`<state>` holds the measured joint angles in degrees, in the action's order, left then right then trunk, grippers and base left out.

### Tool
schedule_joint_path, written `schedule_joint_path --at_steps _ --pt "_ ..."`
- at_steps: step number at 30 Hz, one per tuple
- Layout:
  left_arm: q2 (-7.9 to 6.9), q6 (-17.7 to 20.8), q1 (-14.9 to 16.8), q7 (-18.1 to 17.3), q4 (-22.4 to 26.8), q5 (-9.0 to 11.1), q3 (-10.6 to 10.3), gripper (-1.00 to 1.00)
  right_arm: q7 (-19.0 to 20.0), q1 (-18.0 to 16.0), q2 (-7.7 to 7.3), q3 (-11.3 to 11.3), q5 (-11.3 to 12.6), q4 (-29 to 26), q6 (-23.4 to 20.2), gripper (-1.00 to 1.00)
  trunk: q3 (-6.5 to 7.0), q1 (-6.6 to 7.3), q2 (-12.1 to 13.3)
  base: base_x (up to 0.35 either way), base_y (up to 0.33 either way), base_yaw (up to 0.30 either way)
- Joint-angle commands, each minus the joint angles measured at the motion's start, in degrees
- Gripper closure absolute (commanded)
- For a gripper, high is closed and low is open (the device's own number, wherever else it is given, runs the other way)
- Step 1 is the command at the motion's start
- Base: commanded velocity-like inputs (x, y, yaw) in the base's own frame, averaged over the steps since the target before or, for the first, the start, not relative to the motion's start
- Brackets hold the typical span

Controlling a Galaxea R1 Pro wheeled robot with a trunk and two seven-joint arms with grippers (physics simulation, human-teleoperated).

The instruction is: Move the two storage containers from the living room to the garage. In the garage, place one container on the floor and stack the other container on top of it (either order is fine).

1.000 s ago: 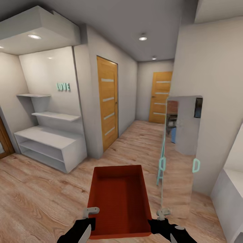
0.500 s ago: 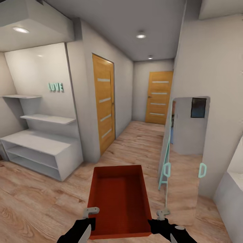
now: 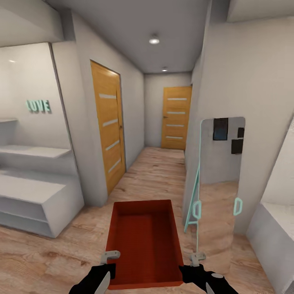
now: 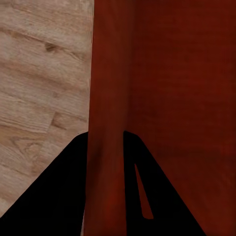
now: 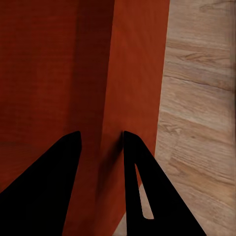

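Note:
One orange-red open-topped storage container point(image 3: 145, 241) is held out in front of me above a light wood plank floor point(image 3: 49, 253). My left gripper point(image 3: 107, 265) is shut on its left wall near the close corner. My right gripper point(image 3: 192, 265) is shut on its right wall near the close corner. In the left wrist view the dark fingers of the left gripper point(image 4: 105, 135) straddle the thin red wall point(image 4: 105, 88). The right wrist view shows the right gripper point(image 5: 101, 132) pinching the opposite wall point(image 5: 132, 73) the same way. The bin is empty. The garage is out of view.
A corridor point(image 3: 159, 171) runs ahead, with a wood door point(image 3: 108, 126) on its left wall and another door point(image 3: 176, 118) at its far end. A tall mirror point(image 3: 218, 179) leans on the right wall. White shelving point(image 3: 32, 196) stands left, a white cabinet point(image 3: 273, 228) right.
The whole view has shifted: shelving slid left and the corridor came nearer, so the camera moved. The container and both grippers keep the same place in the picture.

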<state>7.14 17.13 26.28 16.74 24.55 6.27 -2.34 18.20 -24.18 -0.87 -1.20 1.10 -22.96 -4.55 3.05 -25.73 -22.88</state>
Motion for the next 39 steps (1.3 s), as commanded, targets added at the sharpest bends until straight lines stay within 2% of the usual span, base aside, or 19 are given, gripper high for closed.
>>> schedule_joint_path --at_steps 1,15,39 --pt "-2.83 0.01 0.0 -0.57 2.52 1.02 1.63 1.0 1.22 0.01 -0.11 0.25 0.22 0.03 -0.46 1.0 -0.03 -0.05 -0.04 0.306 0.197 -0.275" --pt "-2.92 0.01 0.0 -0.57 2.52 1.02 1.63 1.0 1.22 0.01 -0.13 0.25 0.22 0.02 -0.46 1.0 -0.03 -0.05 -0.04 0.305 0.198 -0.251" --pt "-2.86 0.01 0.0 -0.57 2.52 0.94 1.63 1.0 1.22 0.01 -0.12 0.32 0.13 0.02 -0.46 1.0 -0.03 -0.05 -0.04 0.3 0.185 -0.006"
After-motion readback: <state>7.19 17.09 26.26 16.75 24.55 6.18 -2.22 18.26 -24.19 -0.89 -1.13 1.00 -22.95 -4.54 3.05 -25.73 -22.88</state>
